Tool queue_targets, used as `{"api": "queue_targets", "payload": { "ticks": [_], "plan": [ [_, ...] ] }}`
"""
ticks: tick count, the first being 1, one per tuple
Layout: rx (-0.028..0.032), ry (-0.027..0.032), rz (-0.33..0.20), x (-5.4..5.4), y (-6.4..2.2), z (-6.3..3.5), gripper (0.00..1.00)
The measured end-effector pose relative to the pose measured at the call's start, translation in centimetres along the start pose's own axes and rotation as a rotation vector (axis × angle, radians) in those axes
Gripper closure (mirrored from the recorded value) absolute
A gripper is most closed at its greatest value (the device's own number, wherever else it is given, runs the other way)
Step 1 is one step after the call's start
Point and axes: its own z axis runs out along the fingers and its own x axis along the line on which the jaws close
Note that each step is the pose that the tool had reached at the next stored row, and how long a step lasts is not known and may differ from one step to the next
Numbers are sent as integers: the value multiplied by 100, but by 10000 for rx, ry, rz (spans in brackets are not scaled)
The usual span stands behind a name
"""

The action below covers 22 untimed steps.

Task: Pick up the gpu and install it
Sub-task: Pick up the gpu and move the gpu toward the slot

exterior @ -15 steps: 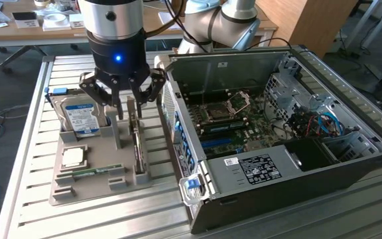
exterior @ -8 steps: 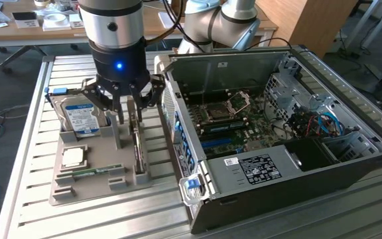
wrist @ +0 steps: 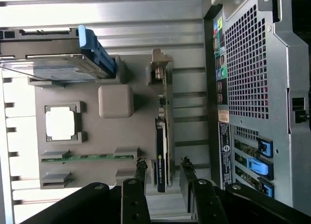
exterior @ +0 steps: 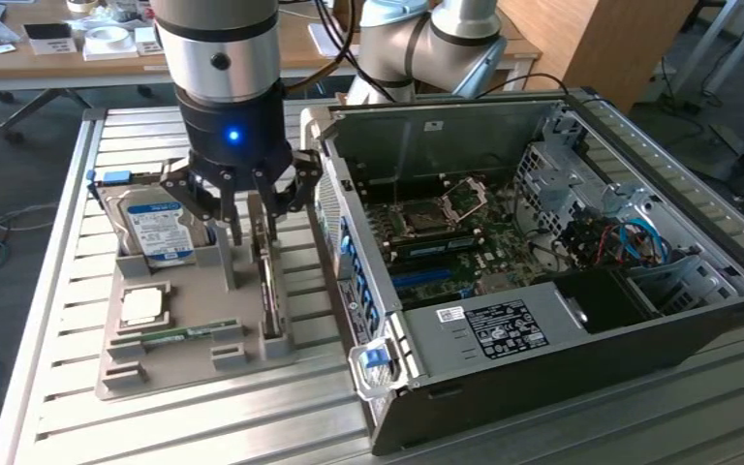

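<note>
Slatted metal tabletop [exterior: 152,426] on my feed, claw [exterior: 249,237] down over the gpu [wrist: 163,136].
I'm reading the claw's fingers [wrist: 141,173] as apart, one on each side of the card with a gap showing both ways, so nothing is clamped. The gpu stands on edge in a slot along the grey tray's [exterior: 191,363] edge nearest the open computer case [exterior: 682,320], with its bracket at the hard drive [exterior: 159,228] end. A RAM stick [exterior: 189,334] stands on its long edge in the same tray.

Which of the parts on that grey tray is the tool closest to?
The graphics card, standing on edge: the open tool straddles it. The hard drive, chip and memory stick sit farther off.
</note>
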Motion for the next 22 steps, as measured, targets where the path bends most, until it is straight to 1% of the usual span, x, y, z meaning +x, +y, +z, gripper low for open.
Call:
{"api": "queue_targets", "payload": {
  "ticks": [16, 22],
  "plan": [
    [-4, -3, -1, 1, -3, 72, 59],
    [-2, -2, 0, 2, -4, 73, 59]
  ]
}}
